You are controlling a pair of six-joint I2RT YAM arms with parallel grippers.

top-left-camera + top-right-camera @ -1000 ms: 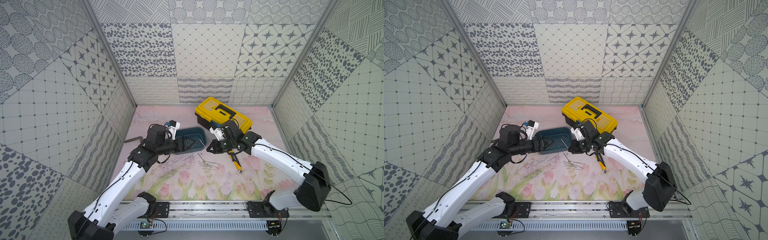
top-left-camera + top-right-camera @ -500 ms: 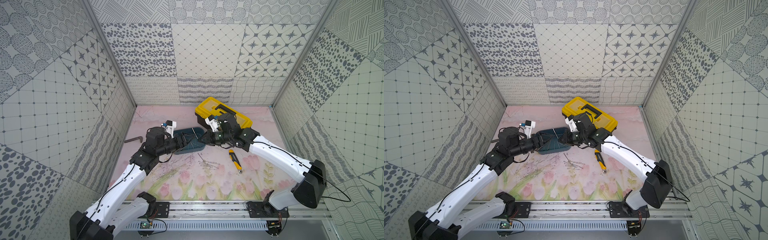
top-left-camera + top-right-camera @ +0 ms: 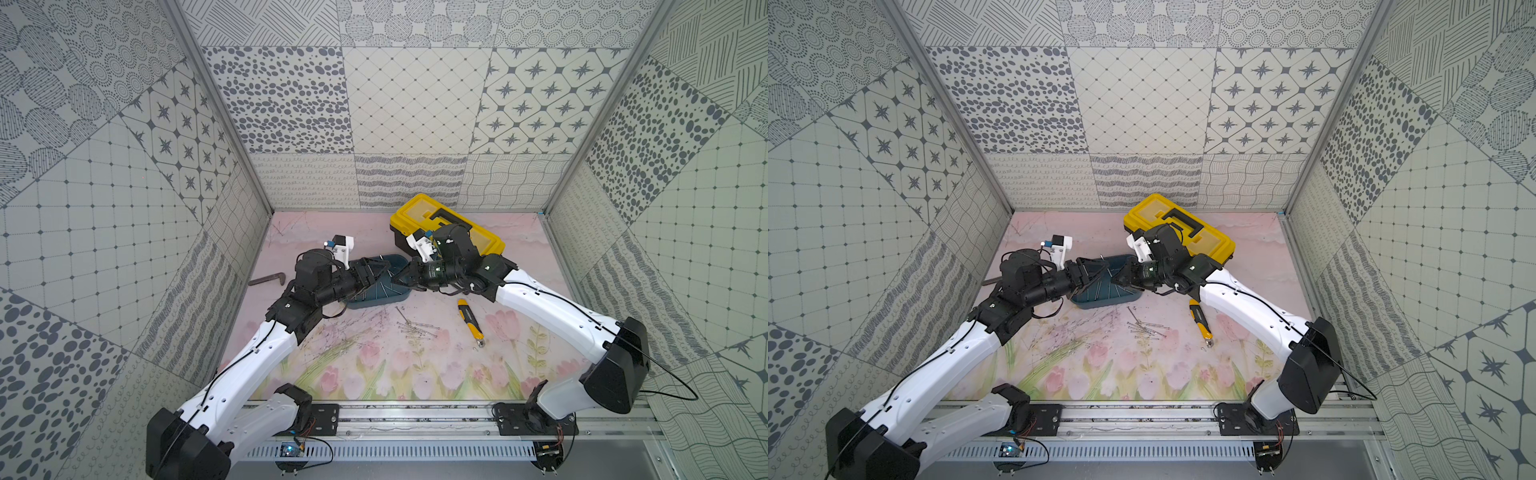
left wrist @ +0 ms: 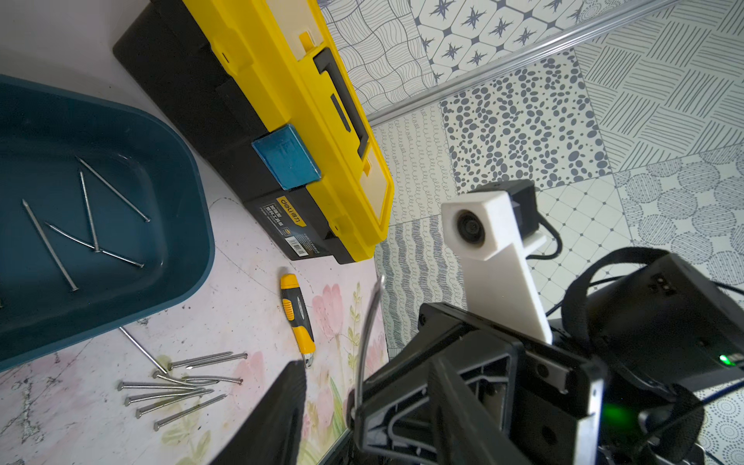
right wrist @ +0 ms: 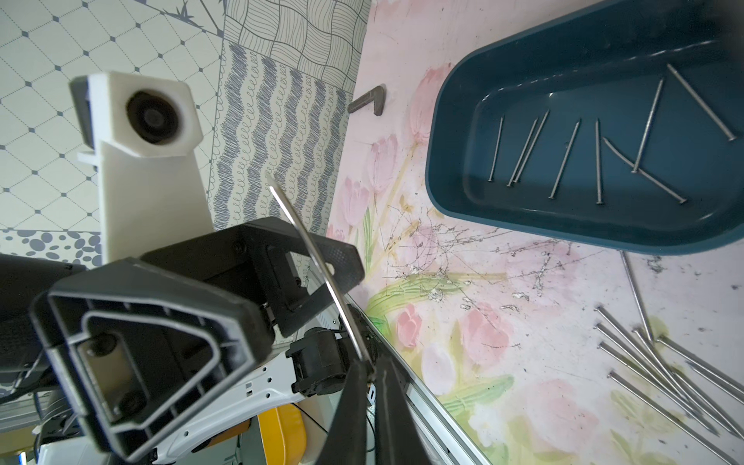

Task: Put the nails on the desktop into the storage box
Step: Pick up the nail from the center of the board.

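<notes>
The dark teal storage box (image 3: pixel 374 302) sits on the tulip-printed desktop (image 3: pixel 374 365) with several nails (image 5: pixel 596 161) lying in it. More nails (image 3: pixel 417 330) lie loose in a pile in front of the box. Both grippers meet tip to tip above the box. My right gripper (image 5: pixel 372 366) is shut on one nail (image 5: pixel 310 249), which sticks out past its tips. That nail passes between the spread fingers (image 5: pixel 322 261) of my left gripper (image 3: pixel 380 270), which is open. I cannot tell whether the left fingers touch the nail.
A yellow-lidded black toolbox (image 3: pixel 449 224) stands right behind the box and the right wrist. A yellow-and-black utility knife (image 3: pixel 469 322) lies to the right of the nail pile. A dark L-shaped bar (image 3: pixel 268 279) lies by the left wall. Patterned walls close in three sides.
My right gripper has carried its nail leftward over the box toward the left gripper. The left gripper has moved slightly up and toward the back wall, and its jaws have narrowed.
</notes>
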